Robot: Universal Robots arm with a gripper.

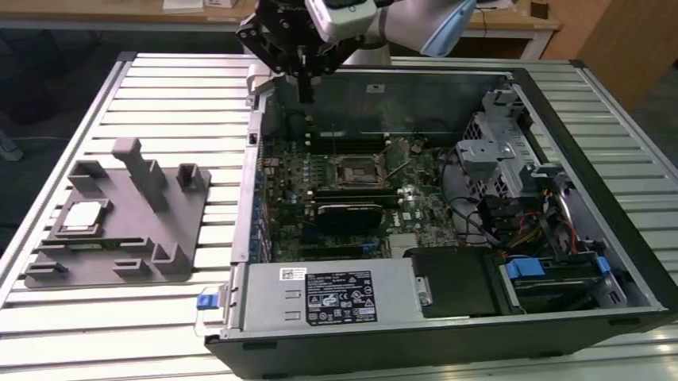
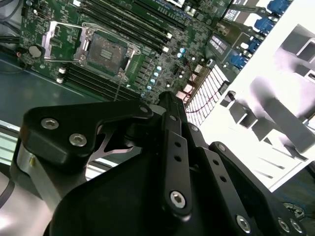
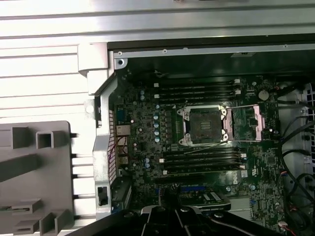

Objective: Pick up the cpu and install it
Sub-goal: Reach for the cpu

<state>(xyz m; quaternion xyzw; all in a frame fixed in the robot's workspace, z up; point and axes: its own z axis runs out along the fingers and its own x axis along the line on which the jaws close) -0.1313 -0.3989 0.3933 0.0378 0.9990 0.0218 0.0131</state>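
The worktop (image 1: 159, 87) bears an open case (image 1: 445, 349) under the pincer (image 1: 307, 95) and a grey tray (image 1: 106, 255) well off to the exterior view's left of it. The pincer hangs over the case's far wall, closed and gripping nothing — the cpu (image 1: 82, 216) lies flat on the tray, well apart from it.

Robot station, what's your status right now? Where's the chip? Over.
Gripper above far edge of computer case, fingers shut, empty. Cpu lying on grey tray, untouched. Motherboard socket open, nothing over it.
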